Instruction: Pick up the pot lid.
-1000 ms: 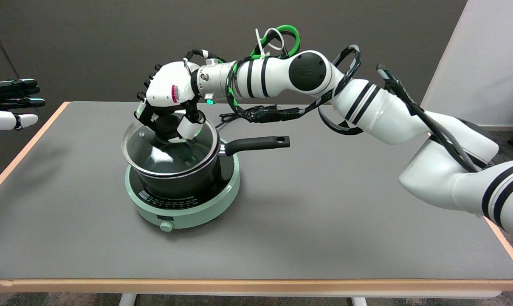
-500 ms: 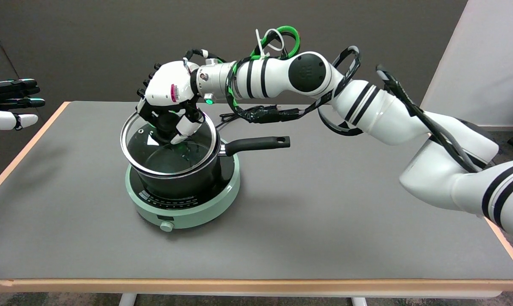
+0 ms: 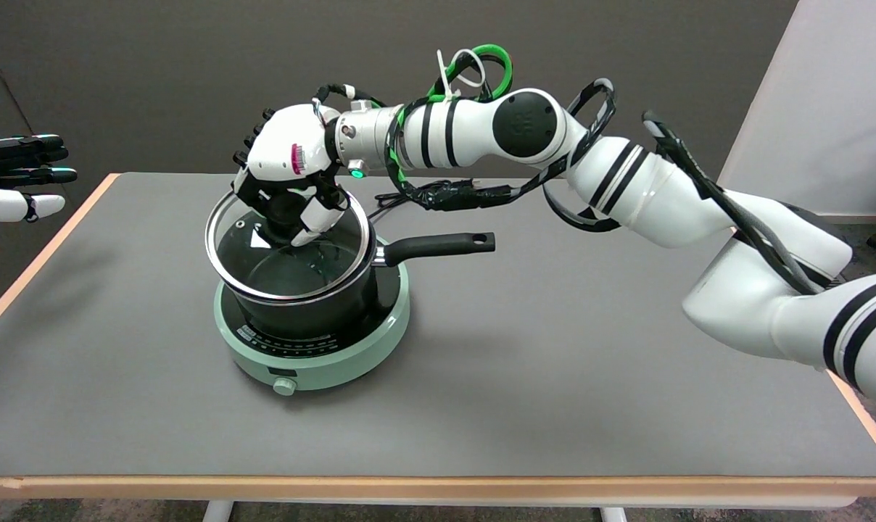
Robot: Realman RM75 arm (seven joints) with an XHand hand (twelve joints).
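Note:
A round glass pot lid [image 3: 287,254] with a metal rim and a black knob is tilted over the black pot [image 3: 315,308], its far edge raised and its near edge low at the pot's rim. My right hand [image 3: 291,177] reaches down from above and grips the lid's knob, which is mostly hidden by the fingers. The pot stands on a pale green induction cooker [image 3: 315,348], with its long black handle [image 3: 438,246] pointing right.
The grey table [image 3: 554,362] has an orange edge band. Black cables [image 3: 445,194] lie behind the cooker under my right arm. The idle left hand [image 3: 17,177] hangs at the upper left, off the table's corner.
The lid tipped up and lifted slightly off the pot in my right hand during the first half second; since then nothing has visibly moved.

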